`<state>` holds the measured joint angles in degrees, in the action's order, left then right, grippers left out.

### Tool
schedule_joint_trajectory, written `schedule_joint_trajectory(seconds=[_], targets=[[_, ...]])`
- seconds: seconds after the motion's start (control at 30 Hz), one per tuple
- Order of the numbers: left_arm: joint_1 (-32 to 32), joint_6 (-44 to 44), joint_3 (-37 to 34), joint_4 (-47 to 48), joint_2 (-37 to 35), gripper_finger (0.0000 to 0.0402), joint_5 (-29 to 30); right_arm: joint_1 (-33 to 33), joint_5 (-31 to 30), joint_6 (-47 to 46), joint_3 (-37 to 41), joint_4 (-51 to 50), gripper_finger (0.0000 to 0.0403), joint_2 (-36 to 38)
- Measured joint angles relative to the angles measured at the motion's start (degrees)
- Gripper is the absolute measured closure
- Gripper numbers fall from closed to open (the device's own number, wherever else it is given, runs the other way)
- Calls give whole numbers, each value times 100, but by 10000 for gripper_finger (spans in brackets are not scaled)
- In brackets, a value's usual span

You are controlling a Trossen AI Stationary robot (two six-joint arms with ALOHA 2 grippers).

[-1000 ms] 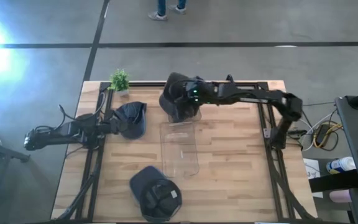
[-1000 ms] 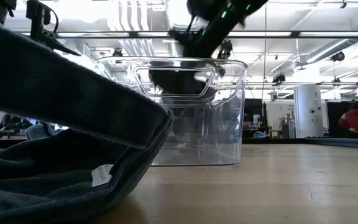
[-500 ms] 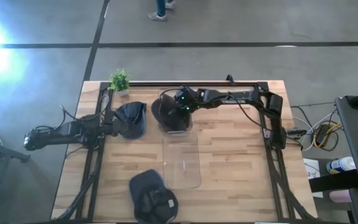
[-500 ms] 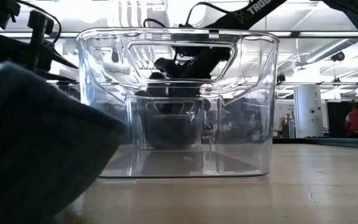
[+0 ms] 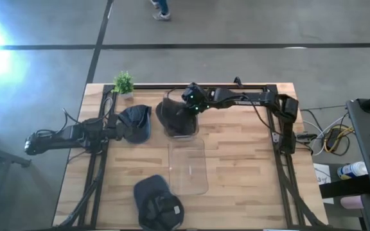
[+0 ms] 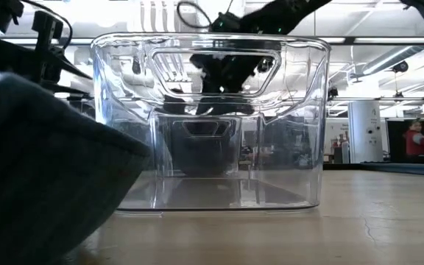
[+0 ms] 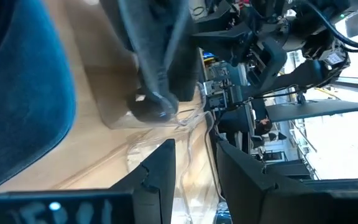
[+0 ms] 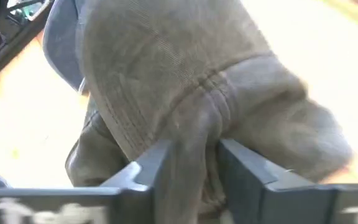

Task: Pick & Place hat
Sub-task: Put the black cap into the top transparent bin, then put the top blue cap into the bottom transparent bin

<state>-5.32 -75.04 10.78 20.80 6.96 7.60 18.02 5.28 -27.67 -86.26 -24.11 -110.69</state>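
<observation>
the right gripper point(image 5: 186, 107) opens to let go of the grey cap point(image 5: 172, 114) in the clear bin's point(image 5: 188, 168) far end; left gripper point(image 5: 115, 130) waits beside the blue cap point(image 5: 135, 123), jaws parted.

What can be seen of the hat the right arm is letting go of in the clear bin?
The dark grey hat looks like soft corduroy-like fabric with stitched seams, crumpled and folded rather than keeping its shape. A pinch of its cloth lies between the opening fingers of the right tool, and the rest hangs below. In the high view it is at the far end of the clear bin, inside the rim; the low view shows it as a dark mass through the bin's walls. Whether it touches the bottom cannot be told.
</observation>
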Motion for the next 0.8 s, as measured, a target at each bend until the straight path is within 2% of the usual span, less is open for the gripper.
schedule_joint_trajectory(seconds=[0.17, 0.33, 0.5, 0.7, 0.8], targets=[[0, 495, 347, 91, 139, 291, 69, -24, -414, 569, -50, -191, 218, 437], [-2, 1059, 985, 1081, 693, 304, 445, -25, -781, 769, -53, -531, 188, 923], [0, 1527, 1511, 1830, 1740, 317, 502, -39, -1153, 801, -53, -1151, 181, 1412], [-4, 1777, 1916, 1890, 3274, 319, 1020, -39, -1574, 622, -31, -1998, 181, 1737], [-30, 2365, 2158, 1884, 3913, 319, 1081, -39, -1732, 555, 22, -2261, 179, 1853]])
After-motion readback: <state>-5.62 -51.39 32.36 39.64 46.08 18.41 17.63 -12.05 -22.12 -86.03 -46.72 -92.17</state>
